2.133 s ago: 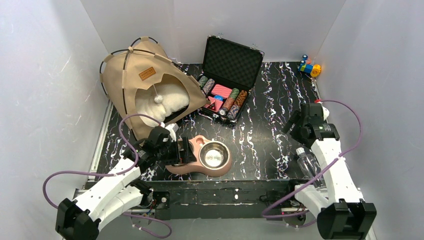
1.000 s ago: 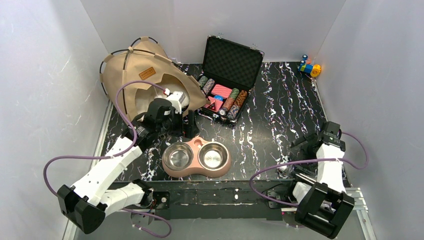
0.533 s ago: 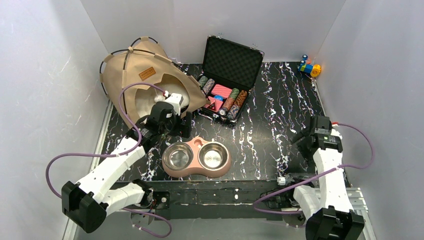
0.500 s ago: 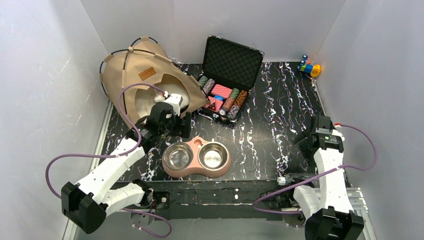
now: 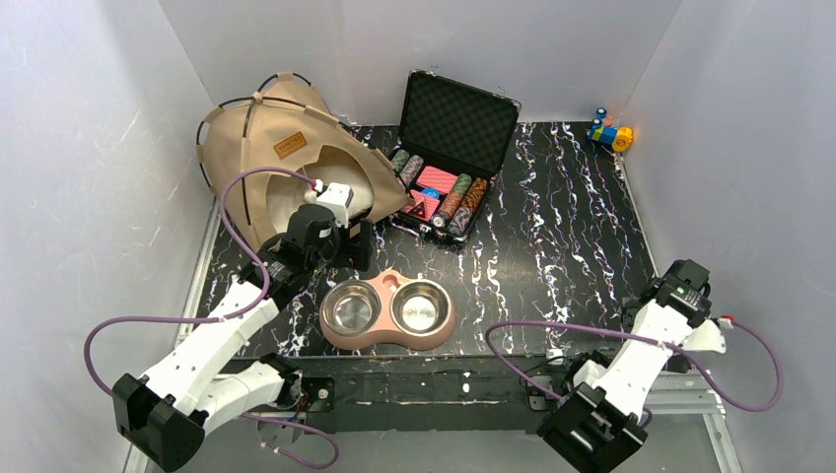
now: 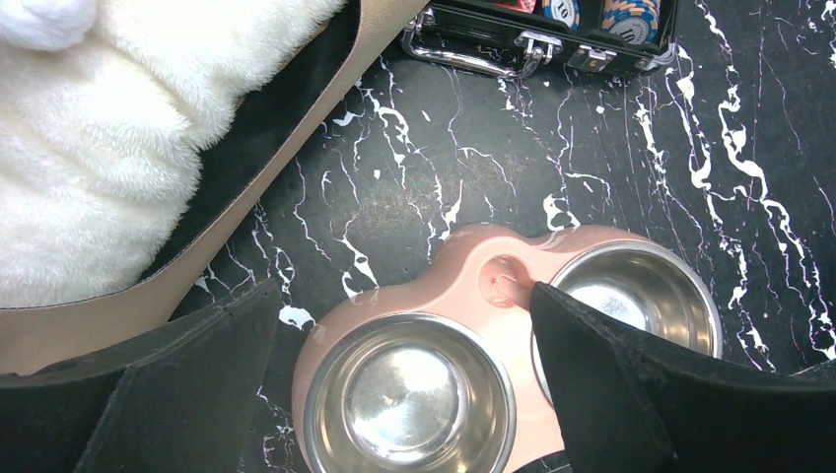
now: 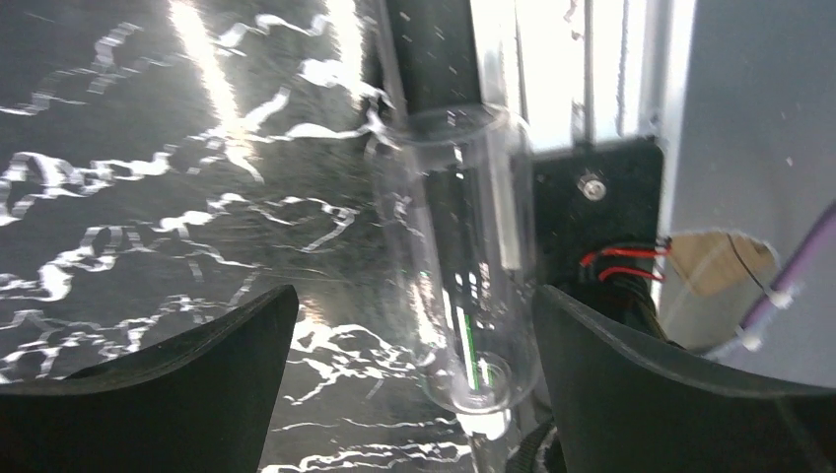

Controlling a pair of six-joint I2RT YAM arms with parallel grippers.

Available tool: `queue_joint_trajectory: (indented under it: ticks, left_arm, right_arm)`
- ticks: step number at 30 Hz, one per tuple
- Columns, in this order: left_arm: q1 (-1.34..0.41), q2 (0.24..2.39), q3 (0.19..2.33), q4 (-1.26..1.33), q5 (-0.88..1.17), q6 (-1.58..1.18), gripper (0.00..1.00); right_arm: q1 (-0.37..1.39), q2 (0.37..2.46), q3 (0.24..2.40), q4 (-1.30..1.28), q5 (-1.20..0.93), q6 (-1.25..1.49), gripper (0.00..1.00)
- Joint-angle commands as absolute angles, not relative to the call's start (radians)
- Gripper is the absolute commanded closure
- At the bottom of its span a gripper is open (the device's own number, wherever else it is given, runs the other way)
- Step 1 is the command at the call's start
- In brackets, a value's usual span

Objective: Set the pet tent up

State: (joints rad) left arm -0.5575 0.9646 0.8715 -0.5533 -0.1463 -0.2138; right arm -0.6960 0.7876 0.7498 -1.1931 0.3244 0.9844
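From above, pale walls box in a black marbled table (image 5: 552, 227). The pet tent (image 5: 237, 158) sits in the far left corner, poles bowed and its entrance tipped up toward the camera, so it seems not yet squared on its base. The left gripper (image 5: 345, 254) hangs just beside the tent's near edge. The right gripper (image 5: 680, 286) is well apart from it, at the near right corner. A chip case (image 5: 453, 123) lies open beside the tent.

In the left wrist view, the left gripper (image 6: 404, 288) has its fingers spread over a pink feeder (image 6: 473, 286). The tent's tan hem (image 6: 69, 330) and white cushion (image 6: 99, 148) lie outside the left finger, not between the two. Closing from here would likely catch nothing, well above the feeder.

In the right wrist view, the right gripper (image 7: 412, 296) is also spread, with a clear bottle (image 7: 463, 246) lying between its fingers at the table's edge. A careless sweep could roll the bottle off.
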Motion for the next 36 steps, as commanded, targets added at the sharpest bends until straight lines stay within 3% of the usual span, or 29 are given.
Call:
queue_joint_trajectory:
  ticks: [1, 31, 36]
  left_arm:
    - [-0.551, 0.927, 0.872, -0.545, -0.161, -0.207, 0.01]
    - [-0.551, 0.946, 0.87, -0.55, -0.214, -0.199, 0.01]
    - [-0.551, 0.949, 0.867, -0.543, -0.218, -0.196, 0.0]
  right_arm:
    - [-0.715, 0.807, 0.722, -1.27, 0.322, 1.018, 0.04]
    - [-0.695, 1.113, 0.585, -0.88, 0.248, 0.871, 0.08]
    - [-0.654, 1.079, 0.587, -0.839, 0.231, 0.839, 0.22]
